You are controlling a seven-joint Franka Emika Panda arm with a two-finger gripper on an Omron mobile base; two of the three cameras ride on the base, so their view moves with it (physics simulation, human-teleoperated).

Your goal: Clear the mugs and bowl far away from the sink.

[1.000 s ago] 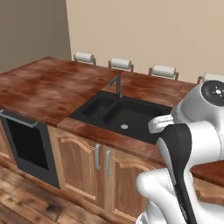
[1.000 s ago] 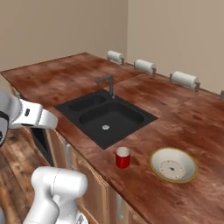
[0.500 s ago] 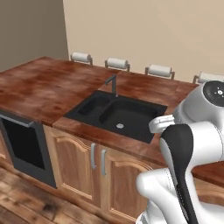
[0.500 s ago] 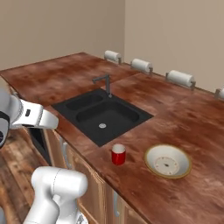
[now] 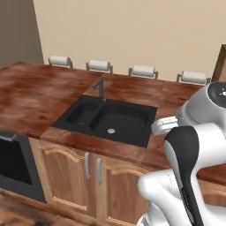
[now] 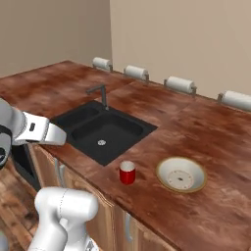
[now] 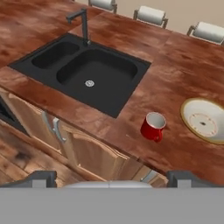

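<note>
A red mug (image 6: 127, 172) stands upright on the wooden counter, just right of the black double-basin sink (image 6: 100, 130). In the hand view the mug (image 7: 153, 127) sits off the sink's (image 7: 83, 70) front right corner, with its handle towards the counter edge. The cream bowl (image 6: 180, 174) with a tan rim rests a little right of the mug and is cut by the right edge in the hand view (image 7: 205, 120). My gripper (image 7: 111, 179) hangs open and empty in front of the counter edge, well short of the mug. The sink (image 5: 123, 119) is empty.
A dark faucet (image 5: 99, 87) rises behind the sink. Several paper towel rolls (image 6: 180, 84) line the back wall. Cabinet doors with metal handles (image 5: 92, 165) sit below the counter, with a dark appliance (image 5: 13, 163) to their left. Open counter stretches right of the bowl.
The whole picture has slid a little to the left in both base views, so the base has moved. The mug, the bowl and the open gripper look unchanged.
</note>
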